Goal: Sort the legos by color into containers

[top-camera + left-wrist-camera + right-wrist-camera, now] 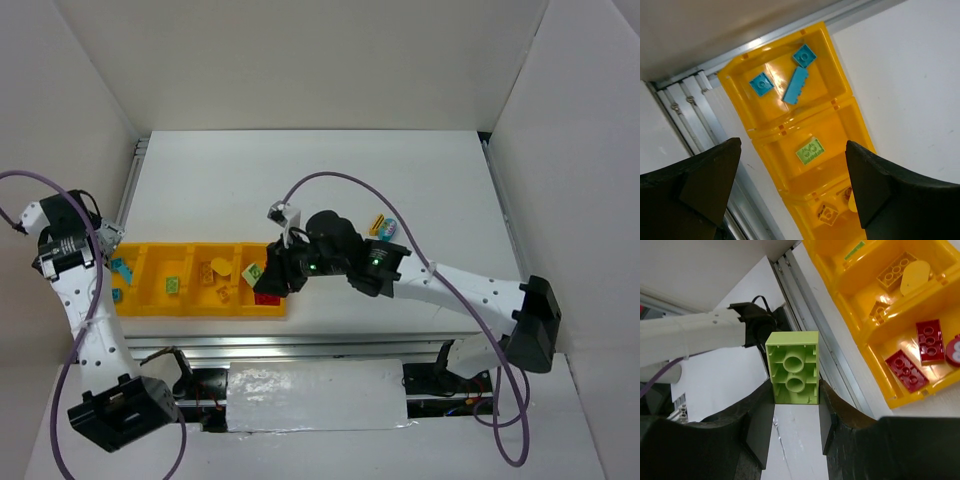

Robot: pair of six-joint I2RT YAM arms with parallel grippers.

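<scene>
Plainly set along the near edge of the bench (330, 170), the yellow tray (200, 308) has four compartments in a row. The leftmost holds three teal bricks (796, 86), two small squares and one longer piece. The next holds a single light green brick (810, 151) lying flat. The third holds yellow bricks (895, 271) and a rounded yellow piece (915, 277). The rightmost holds two red bricks (930, 340) and a red-and-white round piece (955, 351), which the edge of the right wrist view cuts off, so its shape cannot be told. The right jaws are closed tight on a second light green brick (792, 367), its hollow underside toward the wrist camera, held above the tray's right-hand half. From above, that arm covers most of the red compartment. The left jaws stand wide apart, gripping nothing, over the tray's left end. Beyond the right arm (450, 285), a yellow brick (377, 224) and a pale blue piece (391, 229) lie close together on the bench, too small to make out further.
</scene>
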